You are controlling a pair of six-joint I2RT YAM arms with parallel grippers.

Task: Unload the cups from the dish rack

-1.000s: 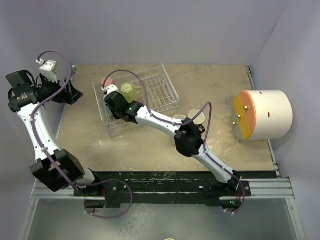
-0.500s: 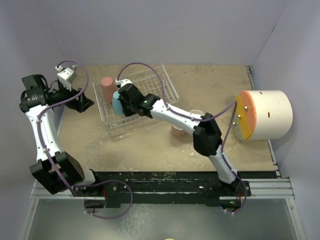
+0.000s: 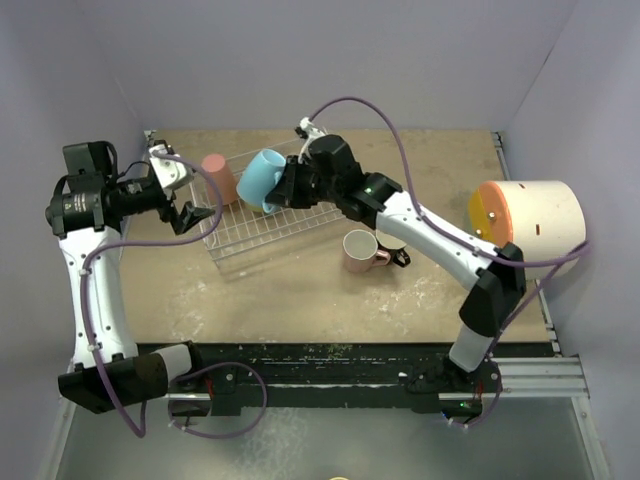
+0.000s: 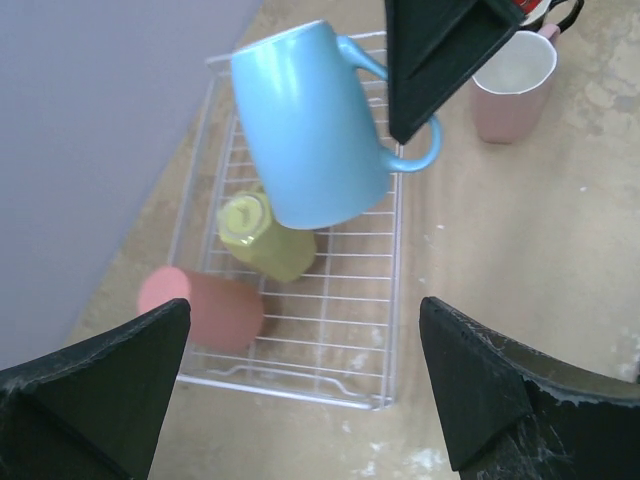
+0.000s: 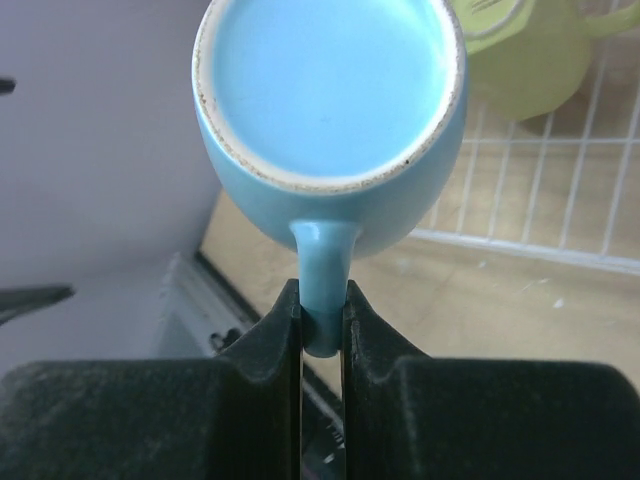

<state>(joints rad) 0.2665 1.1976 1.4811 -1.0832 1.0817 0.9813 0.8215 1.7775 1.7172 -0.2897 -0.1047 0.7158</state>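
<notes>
- One cup is in hand: the right gripper (image 5: 322, 300) is clamped nearly closed on the handle of the light blue mug (image 3: 258, 178), which hangs tilted above the far side of the dish rack (image 3: 265, 228), clear of the wires.
- Doing this step well likely means carrying the mug rightward over the rack's wall to bare table (image 3: 300, 290), turning it mouth-up on the way and setting it flat before the jaws part.
- The grip is only a thin pinch on the handle, so the heavy body may swing; a slow, smooth carry seems wise.
- Two cups remain in the rack: the coral-red mug (image 3: 218, 176) standing on end at the far left corner, and the yellow-green mug (image 4: 262, 228) standing beneath the blue one.
- The light pink mug (image 3: 360, 250) stands upright on the table just right of the rack, with a dark mug (image 3: 397, 258) partly hidden beside it; the set-down spot should avoid knocking either.
- The left gripper (image 3: 192, 205) hovers empty, jaws spread wide, at the rack's left edge near the coral-red mug.
- The big cream cylinder (image 3: 530, 230) lies well apart on the right, out of the way.
</notes>
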